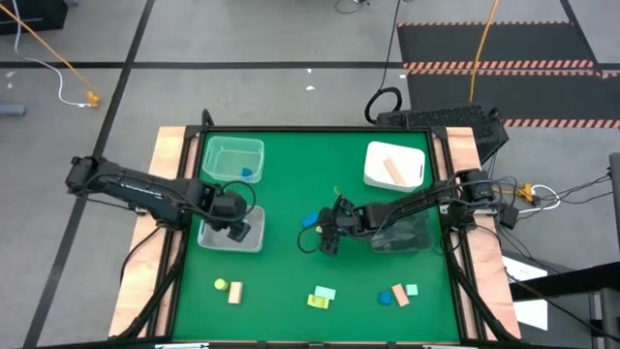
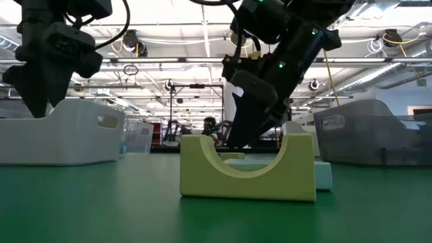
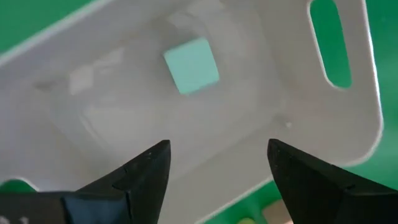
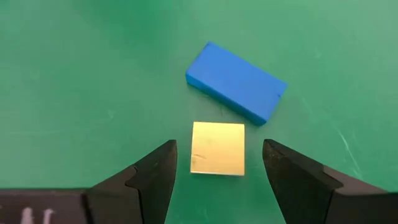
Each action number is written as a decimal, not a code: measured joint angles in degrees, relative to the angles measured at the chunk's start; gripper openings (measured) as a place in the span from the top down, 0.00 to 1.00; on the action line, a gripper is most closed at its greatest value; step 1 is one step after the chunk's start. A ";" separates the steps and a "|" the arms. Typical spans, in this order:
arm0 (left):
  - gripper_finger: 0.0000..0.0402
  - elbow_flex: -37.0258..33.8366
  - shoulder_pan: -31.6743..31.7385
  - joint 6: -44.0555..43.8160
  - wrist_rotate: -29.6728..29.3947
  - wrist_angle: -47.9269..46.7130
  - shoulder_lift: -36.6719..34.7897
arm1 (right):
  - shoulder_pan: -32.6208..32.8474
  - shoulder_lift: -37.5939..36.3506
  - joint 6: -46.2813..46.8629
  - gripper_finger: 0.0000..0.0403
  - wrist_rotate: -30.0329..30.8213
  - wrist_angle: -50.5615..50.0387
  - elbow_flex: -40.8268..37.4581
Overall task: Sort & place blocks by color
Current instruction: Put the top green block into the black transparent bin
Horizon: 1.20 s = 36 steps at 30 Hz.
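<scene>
My right gripper [image 4: 219, 147] is open and hovers over the middle of the green table, its fingers on either side of a small yellow cube [image 4: 217, 148] without touching it. A blue bar [image 4: 236, 81] lies flat just beyond the cube, blue bar [image 1: 310, 221] in the high view. My left gripper [image 3: 217, 150] is open above a white tray [image 3: 261, 124]. A mint-teal cube [image 3: 191, 65] rests on that tray's floor. More blocks lie along the near edge: a yellow-green cylinder [image 1: 221, 284], a tan block [image 1: 234, 293], a yellow-green and mint pair [image 1: 323, 297] and an orange, blue and mint group [image 1: 397, 294].
A clear tray [image 1: 232, 160] at the far left holds a blue block [image 1: 248, 174]. A white tray [image 1: 395, 165] at the far right holds a tan bar [image 1: 394, 171]. A dark tray [image 1: 402, 235] sits by the right arm. A yellow-green arch block [image 2: 247, 169] stands close to the low camera.
</scene>
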 joint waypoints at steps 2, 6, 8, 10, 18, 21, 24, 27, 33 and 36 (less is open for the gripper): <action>0.34 0.00 -0.19 -0.65 1.45 0.16 -0.11 | -0.01 0.30 -0.04 0.43 -0.03 0.34 -0.04; 0.36 0.00 -1.53 -2.11 1.79 0.52 -1.64 | -0.01 1.70 -0.39 0.43 -0.09 3.84 0.09; 0.37 0.00 -2.19 -3.13 1.55 0.99 -2.62 | -0.01 3.21 -0.66 0.43 -0.25 4.60 -0.02; 0.37 0.00 -2.80 -4.27 0.35 1.62 -4.20 | -0.01 4.07 -0.51 0.44 -0.07 5.43 -0.02; 0.37 0.00 -4.74 -5.08 -6.21 11.42 -11.22 | -0.04 4.66 -1.29 0.63 -0.12 4.93 0.07; 0.36 0.00 -5.08 -3.62 -8.21 18.06 -13.84 | -0.04 4.57 -2.51 0.71 -0.78 4.74 0.09; 0.36 0.00 -5.10 -1.35 -9.98 24.99 -15.92 | -0.06 4.51 -2.72 0.71 -1.70 4.48 0.09; 0.36 0.00 -5.06 2.08 -11.37 32.06 -17.51 | -0.07 3.61 -2.72 0.71 -2.96 3.73 0.05; 0.36 0.02 -5.04 7.99 -13.47 44.79 -19.17 | -1.00 -4.03 -5.87 0.71 -3.80 -0.55 -0.13; 0.36 0.02 -5.03 10.63 -13.46 50.52 -19.18 | -1.88 -9.59 -7.59 0.71 -3.35 -4.60 -0.05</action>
